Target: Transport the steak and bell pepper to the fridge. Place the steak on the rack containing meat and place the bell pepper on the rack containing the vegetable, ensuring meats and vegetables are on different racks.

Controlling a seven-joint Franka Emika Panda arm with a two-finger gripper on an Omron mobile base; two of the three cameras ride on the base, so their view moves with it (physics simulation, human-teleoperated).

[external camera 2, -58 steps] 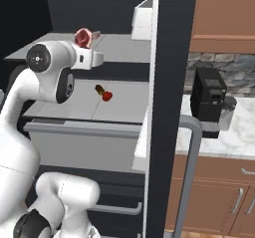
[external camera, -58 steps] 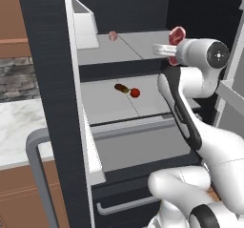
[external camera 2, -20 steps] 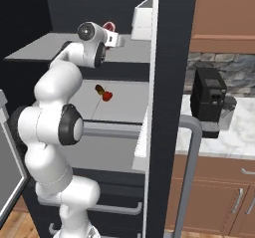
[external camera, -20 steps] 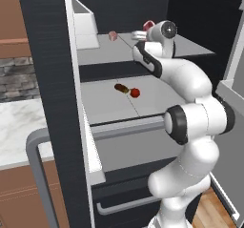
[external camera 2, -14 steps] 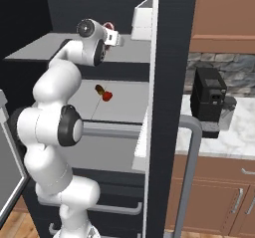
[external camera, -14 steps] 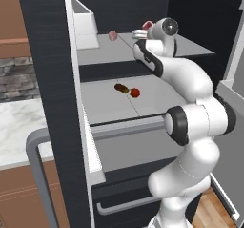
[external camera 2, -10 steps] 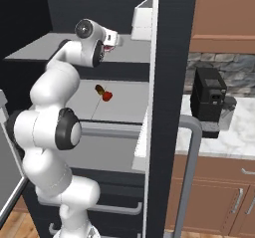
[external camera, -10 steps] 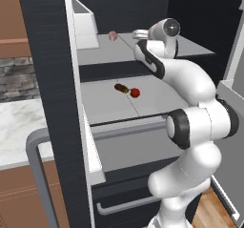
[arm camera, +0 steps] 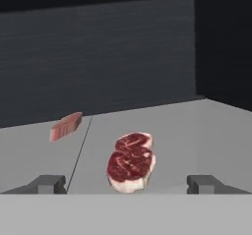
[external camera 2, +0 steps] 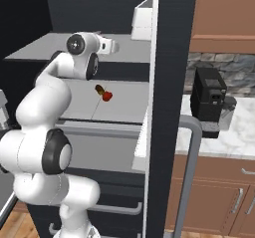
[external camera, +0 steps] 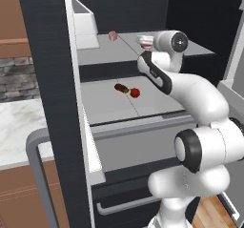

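Beside me stand warm brown wooden cabinets [external camera 2: 226, 15], a grey stone backsplash [external camera 2: 224, 67] and a white marble counter [external camera: 16, 131].

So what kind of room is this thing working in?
A computer-drawn kitchen, it seems. There is an open black fridge with a steak on its upper shelf, a marble-look counter over wooden cabinets, and a coffee machine.

White arm stretched up and forward, wrist level, gripper [arm camera: 126, 184] with jaws spread wide apart, clasping nothing.
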